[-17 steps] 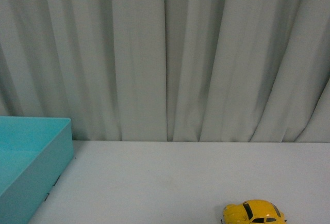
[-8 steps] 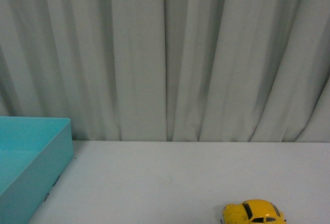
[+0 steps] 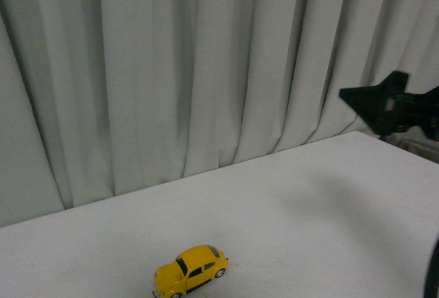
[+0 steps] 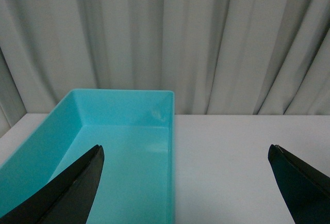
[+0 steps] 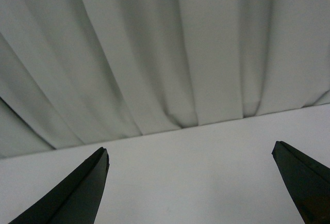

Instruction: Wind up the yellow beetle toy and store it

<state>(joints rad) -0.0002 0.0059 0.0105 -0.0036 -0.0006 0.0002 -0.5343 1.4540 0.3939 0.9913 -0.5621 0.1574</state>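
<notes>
The yellow beetle toy (image 3: 191,270) is seen standing on its wheels on the white table (image 3: 309,202), at the near edge and left of centre, with nothing touching it. A black arm part (image 3: 392,104) is seen at the far right, well apart from the toy. The left gripper (image 4: 186,149) is held with its fingers (image 4: 67,193) spread wide and nothing between them, a turquoise bin (image 4: 124,108) lying just beyond. The right gripper (image 5: 190,148) is likewise wide open and empty, faced toward the grey curtain (image 5: 154,53).

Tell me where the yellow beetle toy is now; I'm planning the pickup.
In the front view, the yellow beetle toy stands on the white table, low and left of centre, far from the black end effector at right.
</notes>
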